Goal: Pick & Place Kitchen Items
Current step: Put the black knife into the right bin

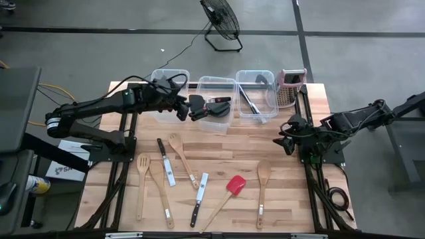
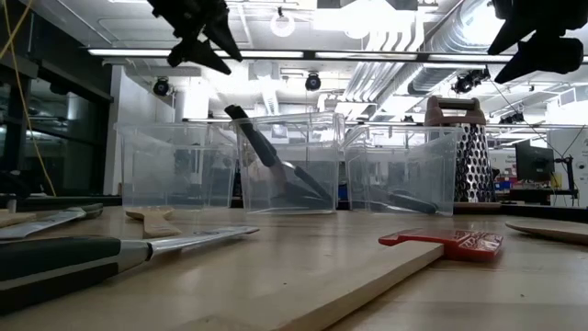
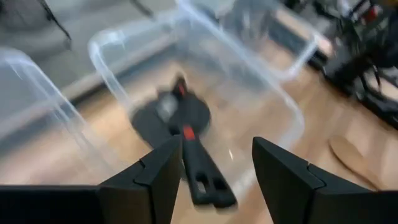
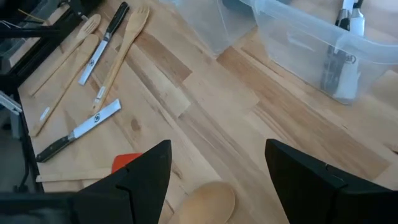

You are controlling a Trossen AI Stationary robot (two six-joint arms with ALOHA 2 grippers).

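Two black turners lie in the middle clear bin, heads on its floor and handles leaning up against its wall; the low view shows them slanting. My left gripper hangs open and empty above that bin's left side, well above it in the low view. My right gripper is open and empty at the table's right, above the board, with a wooden spoon's bowl below it. Wooden spoons, knives and a red spatula lie on the table.
An empty clear bin stands to the left. The right bin holds a black-handled knife. A metal box grater stands at the far right. Two knives and several wooden utensils are spread over the near half of the table.
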